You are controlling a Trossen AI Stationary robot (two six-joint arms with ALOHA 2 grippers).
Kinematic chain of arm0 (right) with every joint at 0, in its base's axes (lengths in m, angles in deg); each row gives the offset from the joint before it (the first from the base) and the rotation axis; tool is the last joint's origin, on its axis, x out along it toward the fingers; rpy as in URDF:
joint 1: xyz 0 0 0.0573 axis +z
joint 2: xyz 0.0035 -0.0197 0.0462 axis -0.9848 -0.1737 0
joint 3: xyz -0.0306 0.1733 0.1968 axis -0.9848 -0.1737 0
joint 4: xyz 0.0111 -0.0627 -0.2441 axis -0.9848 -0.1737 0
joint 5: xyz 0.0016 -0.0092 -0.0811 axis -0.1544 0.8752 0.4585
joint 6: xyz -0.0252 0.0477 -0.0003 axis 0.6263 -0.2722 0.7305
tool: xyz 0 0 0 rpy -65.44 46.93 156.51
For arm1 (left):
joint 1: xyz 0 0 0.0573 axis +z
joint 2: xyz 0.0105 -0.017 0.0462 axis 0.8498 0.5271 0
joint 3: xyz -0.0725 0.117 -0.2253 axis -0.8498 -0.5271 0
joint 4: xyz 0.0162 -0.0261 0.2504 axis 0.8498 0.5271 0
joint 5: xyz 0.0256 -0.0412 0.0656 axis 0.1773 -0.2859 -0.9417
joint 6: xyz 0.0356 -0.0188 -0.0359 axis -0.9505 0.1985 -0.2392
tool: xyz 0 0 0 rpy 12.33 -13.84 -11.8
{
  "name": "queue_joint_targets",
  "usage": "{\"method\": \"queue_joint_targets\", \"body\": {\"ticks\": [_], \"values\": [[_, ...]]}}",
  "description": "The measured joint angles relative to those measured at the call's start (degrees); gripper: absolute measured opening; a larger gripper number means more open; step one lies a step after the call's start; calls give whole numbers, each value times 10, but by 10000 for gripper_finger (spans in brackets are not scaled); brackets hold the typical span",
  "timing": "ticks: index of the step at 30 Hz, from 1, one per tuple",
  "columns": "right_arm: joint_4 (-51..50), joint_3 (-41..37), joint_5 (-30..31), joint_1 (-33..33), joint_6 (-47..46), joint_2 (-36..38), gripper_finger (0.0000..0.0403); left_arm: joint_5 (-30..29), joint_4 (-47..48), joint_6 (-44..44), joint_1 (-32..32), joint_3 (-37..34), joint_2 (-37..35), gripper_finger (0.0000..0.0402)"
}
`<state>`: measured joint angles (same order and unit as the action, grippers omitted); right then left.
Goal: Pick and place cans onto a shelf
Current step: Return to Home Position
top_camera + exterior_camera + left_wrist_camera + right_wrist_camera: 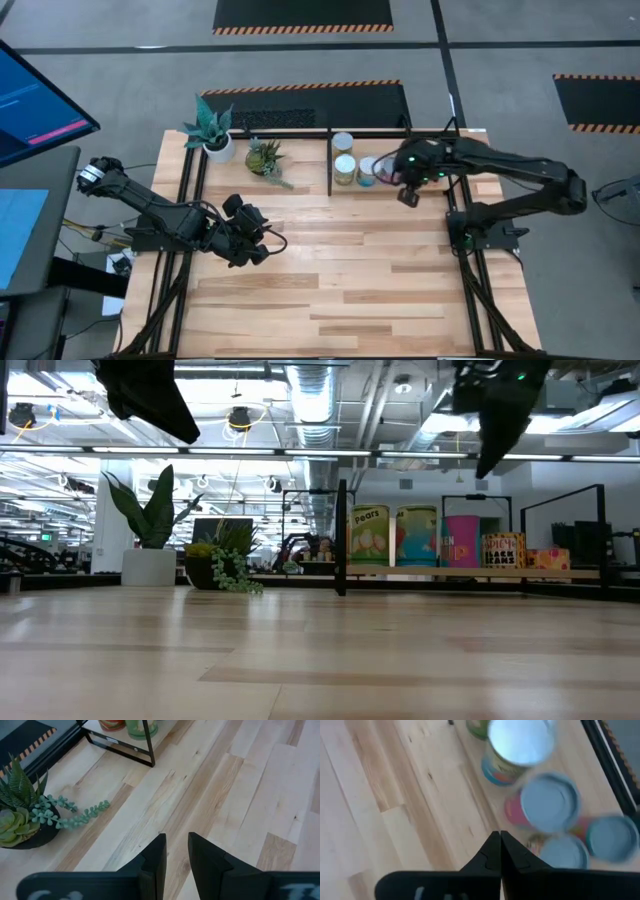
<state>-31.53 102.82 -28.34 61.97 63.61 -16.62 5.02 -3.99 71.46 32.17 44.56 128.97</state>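
Note:
Several cans stand upright on the wood base inside the shelf [330, 160] at the table's far right: a silver-topped one [520, 740], a pink one with a blue-grey top [550, 802] and others beside them [369, 537]. My right gripper [500, 836] hovers shut and empty above the shelf's near edge [408, 197], clear of the cans. My left gripper [177, 837] hangs open over the bare table at the left middle [262, 245], with nothing between its fingers.
Two small potted plants [212, 135] [264, 158] stand at the far left, one trailing a green strand [75, 815] over the wood. The shelf's black post [342, 540] divides them from the cans. Bare wood lies toward the near edge.

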Motion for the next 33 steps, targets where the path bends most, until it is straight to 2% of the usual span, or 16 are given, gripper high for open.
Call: {"method": "queue_joint_targets", "body": {"ticks": [7, 13, 20, 27, 33], "values": [[-26, 0, -2, 16, -66, 78, 29, 0, 0, 0, 0, 0, 0, 70], [-27, 0, -3, 35, -113, 117, 37, 0, 0, 11, 0, 0, 0, 70], [-64, 0, -5, 62, -223, 132, 38, 2, -2, 50, 0, 1, 0, 70], [-105, 0, -5, 79, -296, 132, 38, 2, -2, 39, 0, 2, 0, 70], [-91, 0, -4, 148, -300, 153, 38, 2, -5, 37, 0, 2, 0, 70]]}}
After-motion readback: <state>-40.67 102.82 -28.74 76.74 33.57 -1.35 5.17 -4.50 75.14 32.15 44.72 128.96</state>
